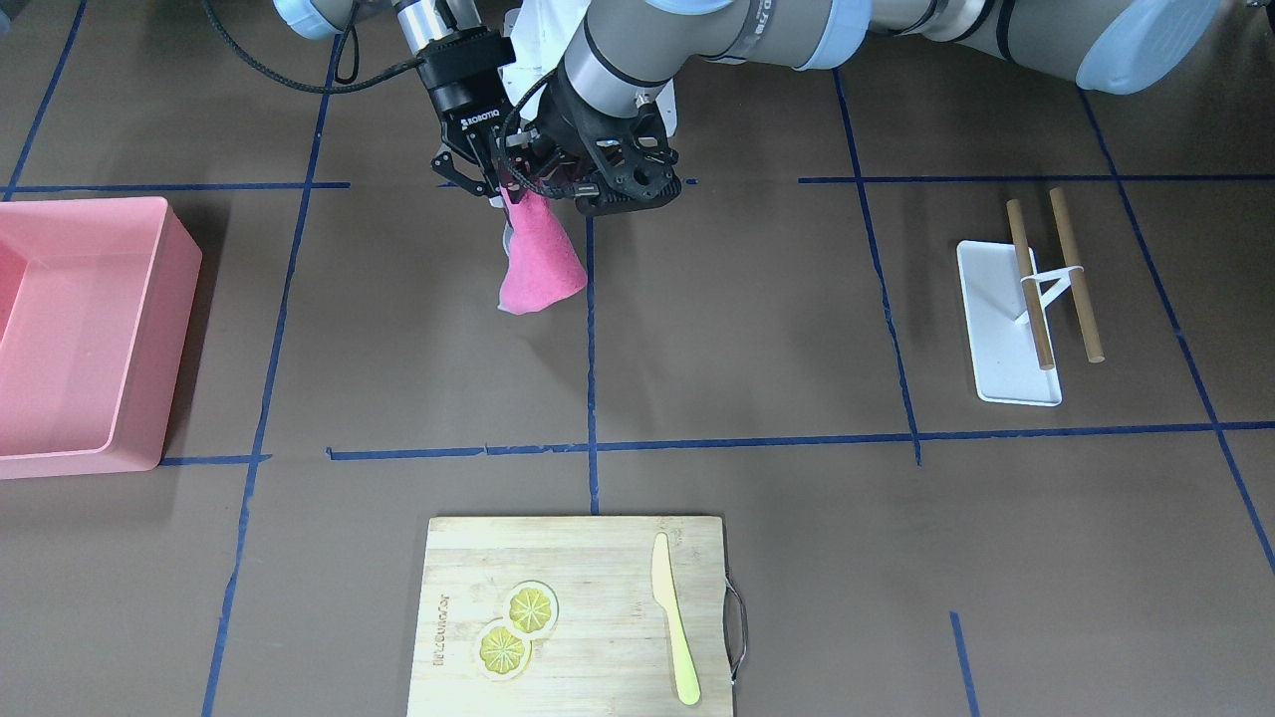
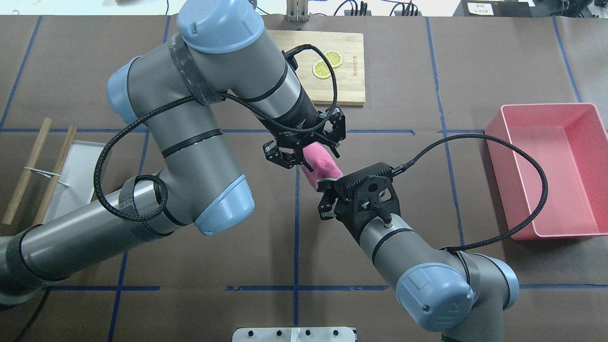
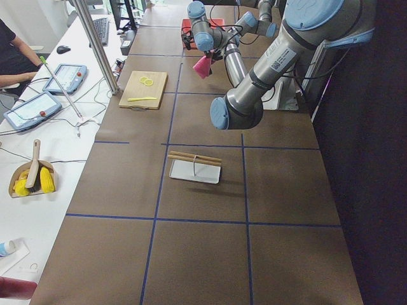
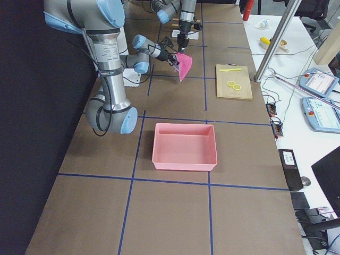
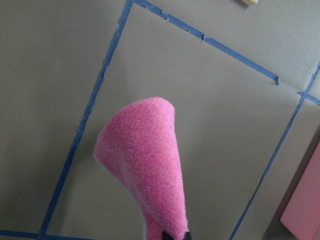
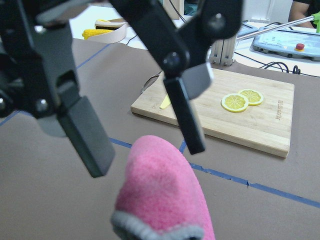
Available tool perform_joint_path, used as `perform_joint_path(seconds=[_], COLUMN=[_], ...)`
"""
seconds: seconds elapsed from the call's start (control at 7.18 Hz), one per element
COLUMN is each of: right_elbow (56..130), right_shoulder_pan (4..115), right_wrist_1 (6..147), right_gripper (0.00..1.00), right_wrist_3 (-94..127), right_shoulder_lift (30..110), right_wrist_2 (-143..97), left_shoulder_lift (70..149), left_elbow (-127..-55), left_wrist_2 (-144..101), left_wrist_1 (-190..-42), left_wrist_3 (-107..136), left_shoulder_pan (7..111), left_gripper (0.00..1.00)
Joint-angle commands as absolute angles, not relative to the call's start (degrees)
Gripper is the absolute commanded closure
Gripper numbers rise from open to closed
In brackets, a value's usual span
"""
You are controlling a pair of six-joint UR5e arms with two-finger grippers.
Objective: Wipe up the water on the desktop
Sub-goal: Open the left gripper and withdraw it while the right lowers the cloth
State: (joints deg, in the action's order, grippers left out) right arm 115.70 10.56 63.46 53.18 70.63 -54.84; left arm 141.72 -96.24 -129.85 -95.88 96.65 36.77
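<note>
A pink cloth [image 2: 319, 165] with a grey edge hangs above the dark-brown desktop [image 1: 747, 329] near its middle tape line. My right gripper [image 2: 325, 191] is shut on the cloth's near end. The cloth also fills the bottom of the right wrist view [image 6: 160, 195]. My left gripper [image 2: 306, 156] points down, and its jaws are slightly open on either side of the cloth; its fingers [image 6: 187, 115] show in the right wrist view. The left wrist view shows the cloth [image 5: 145, 165] over bare desktop. I can make out no water on the desktop.
A pink bin [image 1: 90, 329] stands on the robot's right side. A bamboo cutting board [image 1: 598, 558] at the far edge holds lemon slices [image 1: 518, 627] and a yellow knife [image 1: 674, 617]. A white tray [image 1: 996, 329] with wooden sticks [image 1: 1076, 274] lies on the robot's left.
</note>
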Motion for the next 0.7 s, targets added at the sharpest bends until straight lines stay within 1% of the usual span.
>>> perform_joint_path(seconds=[0.0,0.14,0.42,0.56], right_elbow=[115.93,116.88,124.59,125.24], right_shoulder_pan=[10.55,10.55,10.63,10.81], right_wrist_1=[63.46,63.89,73.96,74.26], right_gripper=[1.00,1.00,1.00,1.00], right_wrist_3=[53.17,53.26,53.87,56.05], right_shoulder_lift=[71.19,72.24,78.81,79.88], right_wrist_2=[-54.49,-54.49,-55.45,-58.50], left_shoulder_lift=[141.68,141.68,141.59,140.46], left_elbow=[-96.33,-96.59,-96.68,-96.68], left_wrist_2=[-129.81,-129.81,-129.99,-129.99], left_wrist_1=[-95.89,-95.89,-95.89,-95.98], left_wrist_3=[96.59,96.50,96.07,95.80], left_shoulder_pan=[37.96,39.19,43.49,44.98], left_gripper=[0.06,0.05,0.04,0.04])
